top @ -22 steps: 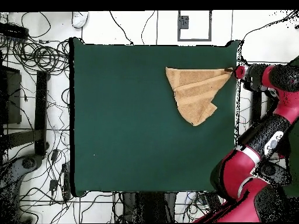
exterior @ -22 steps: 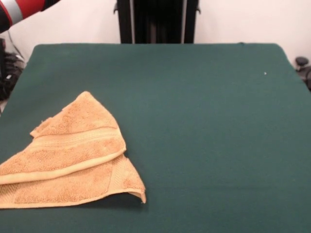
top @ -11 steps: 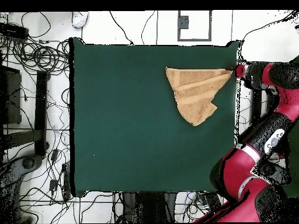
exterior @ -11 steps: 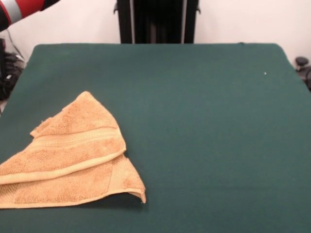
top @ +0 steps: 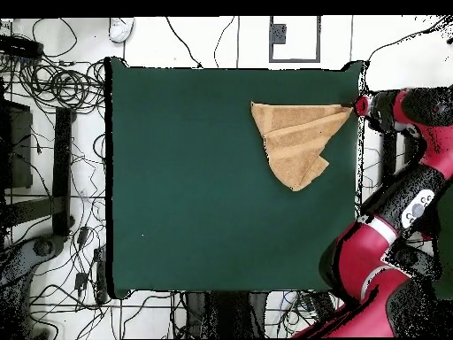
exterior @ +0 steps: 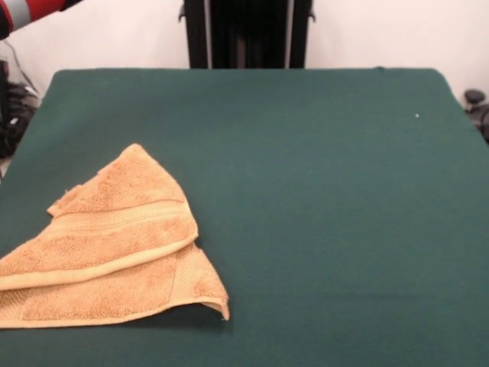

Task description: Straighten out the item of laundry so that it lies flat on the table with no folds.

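While the end effector (top: 361, 106) hung off the counter (exterior: 321, 191) edge, its state impossible to tell, the soft, light towel (exterior: 107, 248) lay folded, its loose corner likely the best hold.

Around the work surface the floor is white and strewn with black cables (top: 62, 88) — loops and coils lie thickest on the overhead view's left side, with more strands trailing along the bottom edge. A dark bar-like stand (top: 62, 168) runs upright through that left-hand tangle, beside a dark boxy shape (top: 13, 146) at the very edge. At the top of the overhead view sits a small dark grey square frame with a dark patch (top: 294, 40) in it. In the front view a plain white wall (exterior: 382, 34) fills the background — a black upright post (exterior: 246, 34) stands against it, centred.
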Robot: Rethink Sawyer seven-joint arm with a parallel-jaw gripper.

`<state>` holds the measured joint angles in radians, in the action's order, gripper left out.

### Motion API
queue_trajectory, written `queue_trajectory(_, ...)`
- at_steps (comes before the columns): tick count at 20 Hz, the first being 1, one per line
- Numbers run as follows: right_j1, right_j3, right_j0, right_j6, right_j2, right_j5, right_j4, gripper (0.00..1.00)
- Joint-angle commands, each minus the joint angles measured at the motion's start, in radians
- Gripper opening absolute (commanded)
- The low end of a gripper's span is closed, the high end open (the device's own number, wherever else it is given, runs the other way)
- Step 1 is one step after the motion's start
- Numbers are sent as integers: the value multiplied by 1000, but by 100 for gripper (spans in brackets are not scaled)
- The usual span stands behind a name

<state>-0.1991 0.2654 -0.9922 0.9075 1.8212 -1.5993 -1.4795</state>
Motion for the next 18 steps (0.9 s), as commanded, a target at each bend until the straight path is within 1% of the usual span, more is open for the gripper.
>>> queue_trajectory(1,-25,-17,39,-248,-221,182,-217,100)
queue_trajectory(4,-19,-1,42,-229,-248,195,-218,100)
queue_trajectory(8,-29,27,30,-282,-254,216,-162,100)
queue_trajectory(11,-9,92,24,-247,-327,303,-142,100)
queue_trajectory(12,6,142,19,-214,-372,340,-127,100)
queue_trajectory(14,25,196,15,-164,-426,377,-107,100)
queue_trajectory(15,69,316,3,-44,-516,430,-92,100)
queue_trajectory(18,135,448,1,90,-615,493,-67,100)
